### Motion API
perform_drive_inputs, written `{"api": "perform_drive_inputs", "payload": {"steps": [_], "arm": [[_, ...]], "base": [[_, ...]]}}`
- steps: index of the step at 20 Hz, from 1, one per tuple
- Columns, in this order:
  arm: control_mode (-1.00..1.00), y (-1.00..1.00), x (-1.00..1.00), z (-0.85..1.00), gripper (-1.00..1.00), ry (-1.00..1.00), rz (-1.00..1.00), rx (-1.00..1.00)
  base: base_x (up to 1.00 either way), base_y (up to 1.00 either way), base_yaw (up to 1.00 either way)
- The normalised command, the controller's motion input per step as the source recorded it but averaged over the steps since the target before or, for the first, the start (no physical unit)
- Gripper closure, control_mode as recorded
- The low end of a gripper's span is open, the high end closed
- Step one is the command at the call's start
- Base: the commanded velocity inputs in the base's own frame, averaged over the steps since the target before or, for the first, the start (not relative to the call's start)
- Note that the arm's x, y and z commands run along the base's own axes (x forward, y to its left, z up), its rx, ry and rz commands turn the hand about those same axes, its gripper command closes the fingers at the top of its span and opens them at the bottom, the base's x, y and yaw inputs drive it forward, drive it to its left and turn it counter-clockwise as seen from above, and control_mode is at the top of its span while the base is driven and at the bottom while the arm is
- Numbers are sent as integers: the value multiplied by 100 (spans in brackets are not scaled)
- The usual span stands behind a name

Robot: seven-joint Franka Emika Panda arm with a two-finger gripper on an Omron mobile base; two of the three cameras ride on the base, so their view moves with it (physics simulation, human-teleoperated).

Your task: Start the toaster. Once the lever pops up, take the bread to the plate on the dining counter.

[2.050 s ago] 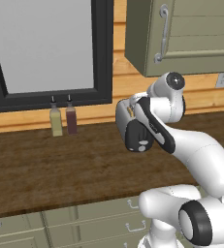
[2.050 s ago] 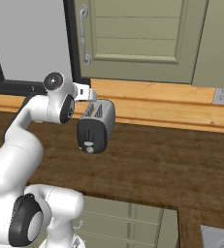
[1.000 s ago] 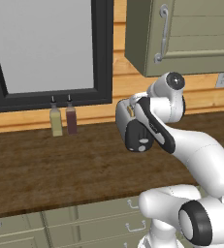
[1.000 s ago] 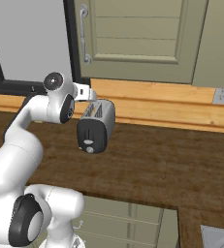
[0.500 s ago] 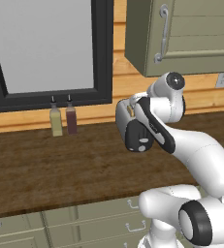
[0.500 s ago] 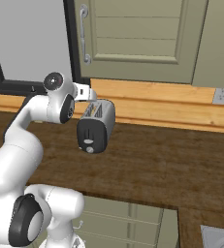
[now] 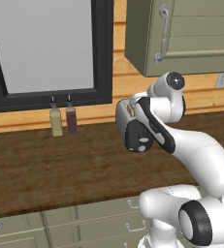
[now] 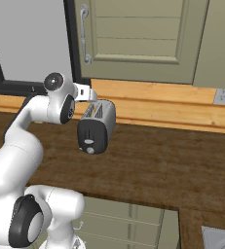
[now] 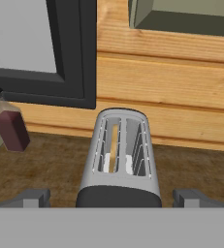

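The silver-grey toaster [image 9: 120,160] stands on the dark wood worktop by the wall, its two slots facing up. The pale bread [image 9: 114,144] stands sunk in the left slot. My gripper [image 9: 112,198] is open, its fingertips [image 9: 33,197] wide apart on either side of the toaster's black near end, with nothing between them. From the right base view, the toaster [image 8: 100,119] shows its black end face with the small light lever [image 8: 88,141]; my hand is just left of and above it. The toaster [image 7: 132,127] is partly hidden by my arm. The plate and dining counter are out of view.
Two bottles, one pale [image 7: 56,122] and one dark red [image 7: 71,119], stand left of the toaster under a black-framed window [image 7: 101,53]. A grey-green wall cabinet [image 7: 191,38] hangs above. Handled drawers [image 7: 84,223] front the worktop [image 7: 50,169]. A wall outlet [image 8: 222,96] sits far right.
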Motion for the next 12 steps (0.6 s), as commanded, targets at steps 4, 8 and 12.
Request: {"api": "perform_drive_inputs", "payload": {"steps": [4,8,12], "arm": [[-100,0,0,0,-100,0,0,0],[-100,0,0,0,-100,0,0,0],[-100,0,0,0,-100,0,0,0]], "base": [[0,0,0],[0,0,0],[0,0,0]]}}
